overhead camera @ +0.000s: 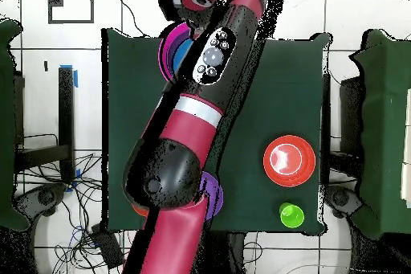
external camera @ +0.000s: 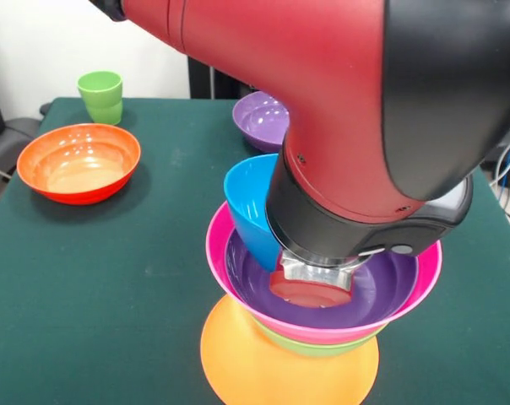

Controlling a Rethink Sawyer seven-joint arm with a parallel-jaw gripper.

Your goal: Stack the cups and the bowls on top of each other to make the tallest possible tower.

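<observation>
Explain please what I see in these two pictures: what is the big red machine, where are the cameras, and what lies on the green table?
The red and black machine is a robot arm. One camera faces it across the table; the other looks straight down. The arm reaches into a tower of nested bowls: an orange base, then green, pink and purple, with a blue bowl leaning inside. Its gripper is over a small red bowl there; whether it grips cannot be seen. Apart stand a red-orange bowl, a green cup and another purple bowl.
</observation>
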